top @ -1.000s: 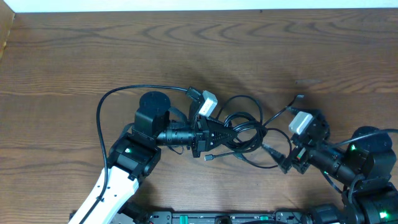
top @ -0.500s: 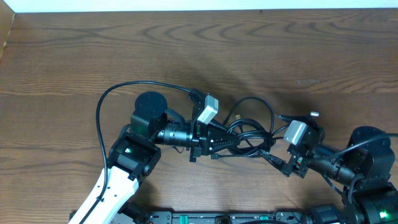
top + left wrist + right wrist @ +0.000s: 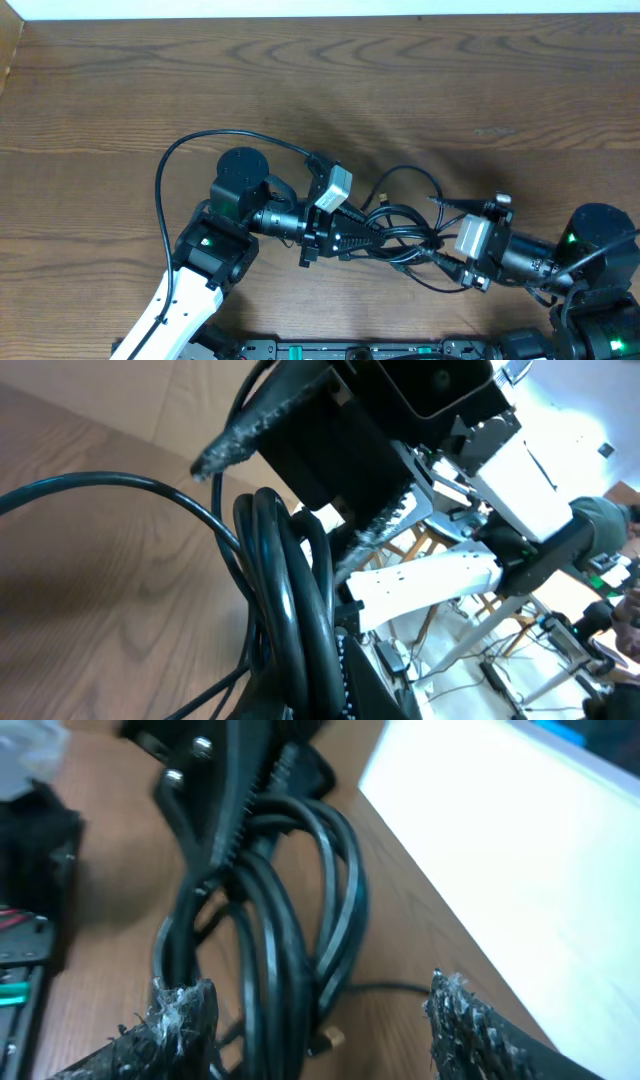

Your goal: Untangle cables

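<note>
The cables [image 3: 405,232] form a tangled black bundle stretched between the two grippers over the middle of the wooden table. A loose loop [image 3: 412,175] rises behind it, and a small gold plug [image 3: 382,200] shows at the loop's left. My left gripper [image 3: 362,238] is shut on the left end of the bundle; in the left wrist view the thick strands [image 3: 290,590] run down into its jaws [image 3: 335,690]. My right gripper [image 3: 443,262] sits at the bundle's right end. Its frayed fingertips [image 3: 185,1020] stand wide apart, with the strands [image 3: 270,920] passing between them, and it is open.
The left arm's own thicker black cable [image 3: 165,175] arcs over the table left of its wrist. A white strip [image 3: 300,8] lines the table's far edge. The right arm's base [image 3: 600,250] sits at the front right corner.
My right gripper has slid left and forward onto the bundle's right end, with its jaws narrowing. The left gripper has turned slightly. The bundle has been drawn out longer and flatter.
</note>
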Controlling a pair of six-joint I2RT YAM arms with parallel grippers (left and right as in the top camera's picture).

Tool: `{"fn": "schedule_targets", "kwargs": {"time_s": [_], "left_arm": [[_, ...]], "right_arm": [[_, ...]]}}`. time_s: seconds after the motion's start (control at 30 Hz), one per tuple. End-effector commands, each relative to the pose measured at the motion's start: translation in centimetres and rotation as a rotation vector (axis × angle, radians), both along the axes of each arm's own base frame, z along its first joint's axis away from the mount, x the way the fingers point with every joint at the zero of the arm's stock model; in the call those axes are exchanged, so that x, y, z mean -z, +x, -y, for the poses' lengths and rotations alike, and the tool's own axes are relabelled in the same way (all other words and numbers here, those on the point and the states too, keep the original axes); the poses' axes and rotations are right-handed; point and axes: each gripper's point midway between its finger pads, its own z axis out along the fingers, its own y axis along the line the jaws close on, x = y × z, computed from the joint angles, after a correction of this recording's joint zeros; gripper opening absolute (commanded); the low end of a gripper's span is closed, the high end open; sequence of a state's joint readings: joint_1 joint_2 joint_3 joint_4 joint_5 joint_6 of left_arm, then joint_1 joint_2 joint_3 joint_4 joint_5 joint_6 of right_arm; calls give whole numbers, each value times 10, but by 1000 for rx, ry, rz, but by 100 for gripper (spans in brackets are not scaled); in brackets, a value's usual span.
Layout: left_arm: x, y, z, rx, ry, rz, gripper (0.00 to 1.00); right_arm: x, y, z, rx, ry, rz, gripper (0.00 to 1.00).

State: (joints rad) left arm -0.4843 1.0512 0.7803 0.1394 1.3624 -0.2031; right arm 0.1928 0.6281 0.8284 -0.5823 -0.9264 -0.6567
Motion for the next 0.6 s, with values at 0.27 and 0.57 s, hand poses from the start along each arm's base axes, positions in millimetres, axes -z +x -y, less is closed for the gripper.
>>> {"fn": "schedule_targets", "kwargs": {"time_s": [0.27, 0.57], "left_arm": [[-10, -2, -1, 10, -30, 73, 7], [-11, -1, -1, 4, -31, 78, 7]], "right_arm": [[-7, -15, -6, -94, 21, 26, 1], [-3, -12, -4, -70, 8, 12, 1]]}}
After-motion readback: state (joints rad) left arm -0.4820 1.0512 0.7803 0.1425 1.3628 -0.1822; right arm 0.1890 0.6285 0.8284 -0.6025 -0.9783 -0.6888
